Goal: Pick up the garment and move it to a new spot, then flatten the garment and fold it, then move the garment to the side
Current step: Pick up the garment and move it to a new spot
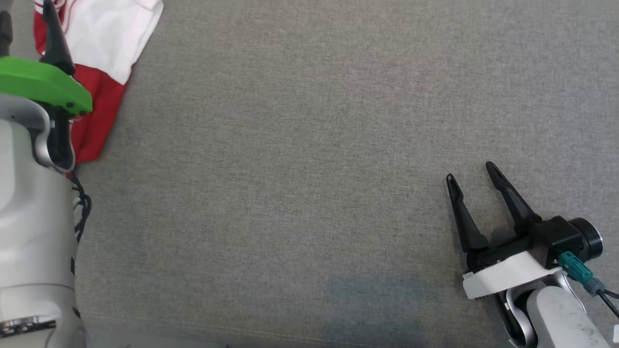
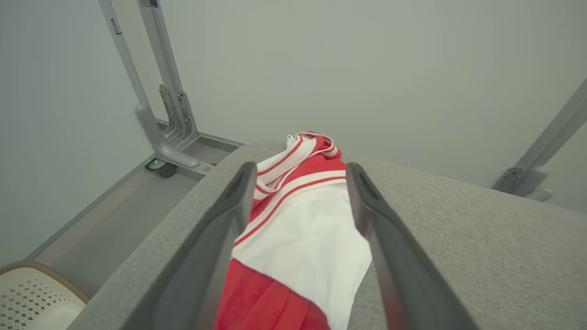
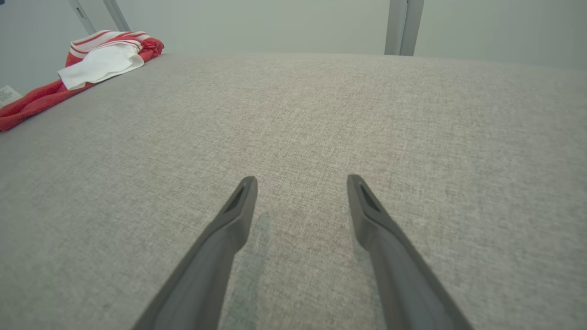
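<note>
Jaws wide, the left gripper (image 2: 300, 169) hangs over the rumpled red-and-white garment (image 2: 298, 229) at the grey surface's (image 1: 309, 193) far left corner, seemingly before pick-up, needing a descent and pinch; the right gripper (image 1: 470, 172), equally wide, sits well apart.

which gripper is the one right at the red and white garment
The left gripper: its open fingers frame the garment. The right gripper, also open, is over bare grey surface, far from it.

Grey fabric worktop (image 1: 309, 169). Grey metal frame legs (image 2: 158, 145) off its far corner, pale wall behind. White perforated basket (image 2: 23, 298), brown rim, beside it.
</note>
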`<state>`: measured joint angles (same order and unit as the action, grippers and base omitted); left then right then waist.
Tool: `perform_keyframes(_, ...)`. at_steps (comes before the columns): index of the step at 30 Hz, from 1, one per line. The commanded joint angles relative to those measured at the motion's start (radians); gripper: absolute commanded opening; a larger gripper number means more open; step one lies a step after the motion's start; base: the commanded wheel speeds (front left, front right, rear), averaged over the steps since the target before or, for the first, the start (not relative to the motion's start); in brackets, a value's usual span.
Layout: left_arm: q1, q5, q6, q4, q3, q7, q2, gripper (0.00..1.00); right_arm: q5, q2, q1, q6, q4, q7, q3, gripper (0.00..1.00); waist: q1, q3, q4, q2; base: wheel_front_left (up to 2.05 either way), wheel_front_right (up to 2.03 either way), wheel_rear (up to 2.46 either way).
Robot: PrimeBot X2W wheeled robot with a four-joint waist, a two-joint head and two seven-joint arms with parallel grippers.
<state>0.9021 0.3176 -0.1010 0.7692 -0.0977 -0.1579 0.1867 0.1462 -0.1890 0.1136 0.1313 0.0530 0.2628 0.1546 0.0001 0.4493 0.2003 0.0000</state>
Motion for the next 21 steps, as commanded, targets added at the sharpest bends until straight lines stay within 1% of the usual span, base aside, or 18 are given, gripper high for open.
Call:
perform_keyframes(1, 0.074, 0.013, -0.011, 0.065, 0.008, 0.041, 0.031, 1.0, -0.001, -0.009, 0.024, -0.001, -0.008, 0.003, 0.003, 1.0, -0.0001, 0.096, -0.069, 0.0, 0.0, 0.0, 0.0)
perform_keyframes(5, 0.179, 0.037, -0.02, 0.183, 0.018, 0.142, 0.074, 1.0, 0.002, -0.018, 0.035, -0.001, -0.014, 0.003, 0.003, 1.0, -0.0001, 0.136, -0.09, 0.0, 0.0, 0.0, 0.0)
perform_keyframes(8, 0.225, 0.035, -0.021, 0.232, 0.022, 0.18, 0.094, 1.0, 0.002, -0.024, 0.037, -0.001, -0.015, 0.001, 0.005, 1.0, -0.0001, 0.154, -0.098, 0.0, 0.0, 0.0, 0.0)
perform_keyframes(12, 0.291, 0.028, -0.007, 0.323, 0.033, 0.247, 0.124, 1.0, 0.0, -0.034, 0.048, -0.002, -0.015, -0.001, 0.012, 1.0, -0.0001, 0.184, -0.113, 0.0, 0.0, 0.0, 0.0)
perform_keyframes(16, 0.335, 0.036, -0.006, 0.402, 0.038, 0.312, 0.139, 1.0, 0.002, -0.042, 0.06, -0.003, -0.013, -0.006, 0.011, 1.0, -0.0001, 0.209, -0.123, 0.0, 0.0, 0.0, 0.0)
perform_keyframes(20, 0.346, 0.031, 0.0, 0.457, 0.052, 0.363, 0.133, 1.0, -0.002, -0.046, 0.067, -0.003, -0.01, -0.008, 0.008, 1.0, -0.0001, 0.224, -0.123, 0.0, 0.0, 0.0, 0.0)
perform_keyframes(21, 0.347, 0.033, -0.001, 0.464, 0.054, 0.365, 0.133, 0.97, -0.002, -0.045, 0.069, -0.003, -0.009, -0.008, 0.009, 1.0, -0.0001, 0.225, -0.123, 0.0, 0.0, 0.0, 0.0)
